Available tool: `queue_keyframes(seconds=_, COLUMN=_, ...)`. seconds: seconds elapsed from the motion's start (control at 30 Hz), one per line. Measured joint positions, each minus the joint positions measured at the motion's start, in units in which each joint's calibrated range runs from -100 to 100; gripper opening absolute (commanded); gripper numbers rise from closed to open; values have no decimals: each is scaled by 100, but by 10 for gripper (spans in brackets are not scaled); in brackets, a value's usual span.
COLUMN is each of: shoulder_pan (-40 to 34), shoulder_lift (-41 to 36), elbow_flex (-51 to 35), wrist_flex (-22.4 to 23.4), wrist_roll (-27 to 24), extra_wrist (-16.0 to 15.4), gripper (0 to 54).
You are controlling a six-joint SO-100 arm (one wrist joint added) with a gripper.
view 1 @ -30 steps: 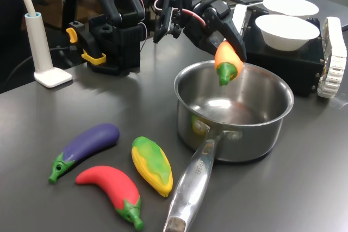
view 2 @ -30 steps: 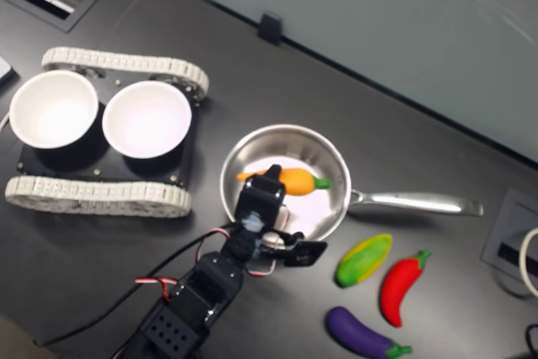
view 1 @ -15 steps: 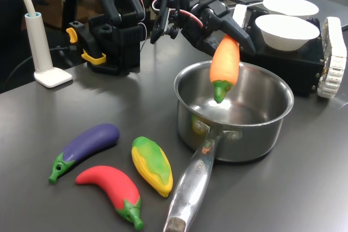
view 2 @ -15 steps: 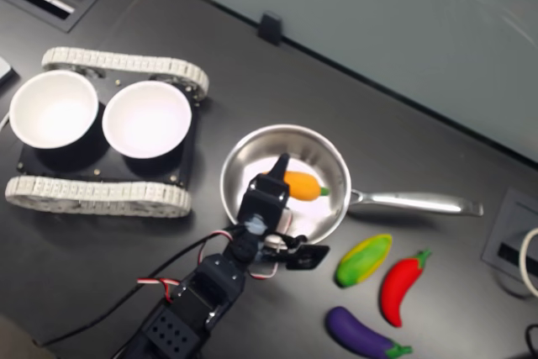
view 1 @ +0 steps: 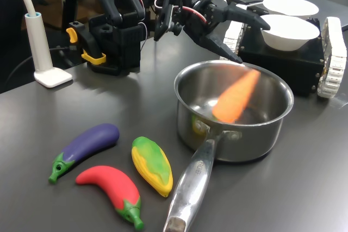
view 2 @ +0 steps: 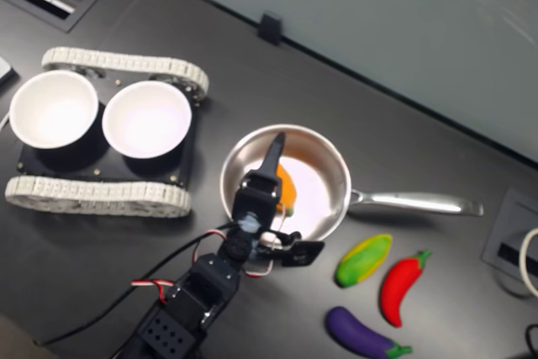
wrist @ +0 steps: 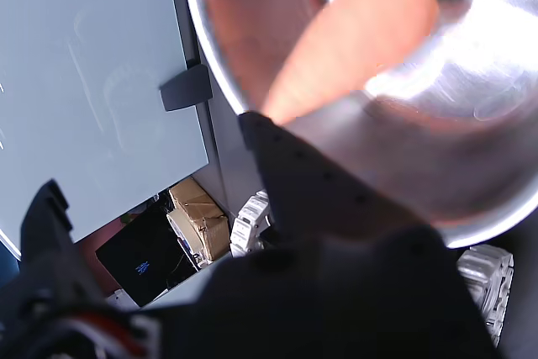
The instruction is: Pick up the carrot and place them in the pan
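Orange, motion-blurred: the carrot (view 1: 237,97) free of the gripper (view 1: 253,41), tilted inside the pan (view 1: 272,126) with its upper end near rim height in the first exterior view. Whether touching the pan floor, cannot tell. In the second exterior view, only a sliver of the carrot (view 2: 287,192) visible beside the arm, over the pan's (view 2: 332,170) bright interior. In the wrist view, the carrot (wrist: 353,44) seen large and soft-focused against the shiny pan floor (wrist: 496,73), green stem end away from the camera.

Gripper spread wide, holding nothing: one black finger (view 1: 251,18) reaching toward the white bowls, the other pointing down at the pan's far rim. Both fingers clear of the carrot. In the second exterior view, the gripper (view 2: 271,166) poised above the pan's side nearest the bowls.

Stainless pan on the dark table (view 1: 304,188), long steel handle (view 1: 190,188) pointing toward the first exterior view's bottom edge.

Beside the handle, on the first exterior view's left: yellow-green corn toy (view 1: 151,165), red chili (view 1: 111,187), purple eggplant (view 1: 84,149), all lying flat on the table, apart from the pan.

Two white bowls (view 1: 285,30) seated on a black tracked base (view 1: 283,61) behind the pan. White lamp stand (view 1: 42,52) at the first exterior view's left.
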Motion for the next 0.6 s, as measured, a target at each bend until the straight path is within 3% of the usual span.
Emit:
queue_keyframes(seconds=0.13, shoulder_pan=0, shoulder_lift=0, elbow_flex=0, wrist_flex=0, wrist_roll=-29, extra_wrist=0, gripper=430)
queue_keyframes(seconds=0.6, shoulder_pan=-121, shoulder_lift=-93, elbow_flex=199, wrist_flex=0, wrist_roll=-122, extra_wrist=0, gripper=449)
